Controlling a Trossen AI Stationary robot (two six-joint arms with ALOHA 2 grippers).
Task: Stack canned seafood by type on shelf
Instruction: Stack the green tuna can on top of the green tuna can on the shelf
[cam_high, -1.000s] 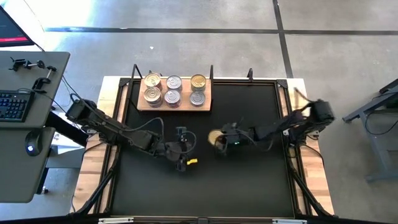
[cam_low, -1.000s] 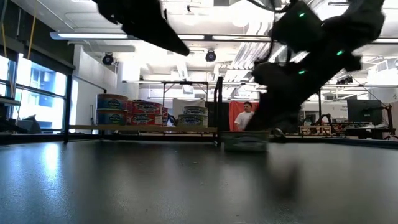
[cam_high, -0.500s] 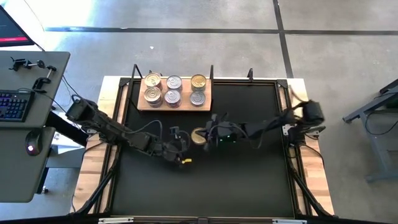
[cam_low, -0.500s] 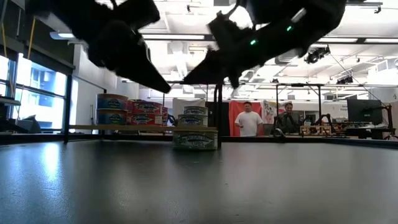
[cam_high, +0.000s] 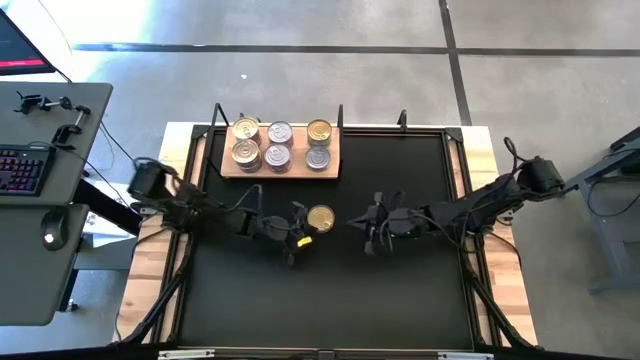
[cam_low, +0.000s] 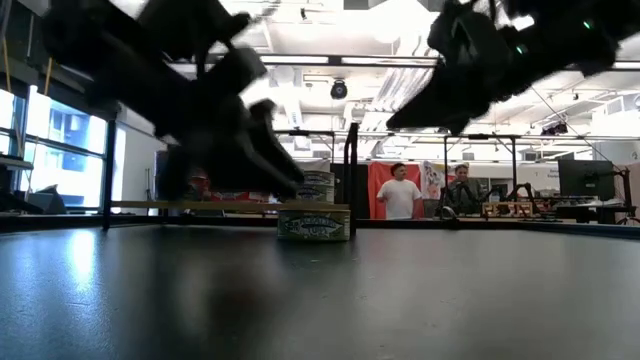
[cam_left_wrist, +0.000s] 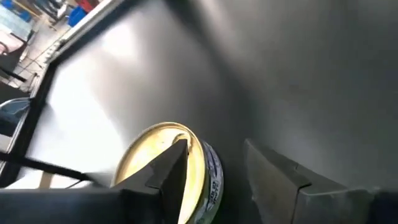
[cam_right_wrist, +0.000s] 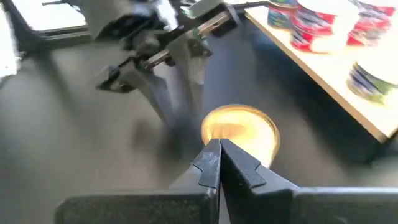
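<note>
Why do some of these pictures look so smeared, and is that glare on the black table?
Low view: both arms are streaked dark shapes overhead, while the can on the table stays fairly crisp. Left wrist view: a broad pale sheen lies across the table. Right wrist view: the left pincer and shelf are soft and smeared. High view: evenly lit, no strong shadows.

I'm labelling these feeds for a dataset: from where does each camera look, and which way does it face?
High: overhead, straight down on table, shelf, both arms.
Low: table height, level across to the lone can; arms overhead.
Left wrist: past open left end effector at that can.
Right wrist: past shut right end effector toward it.
All four share that gold-lidded can.
</note>
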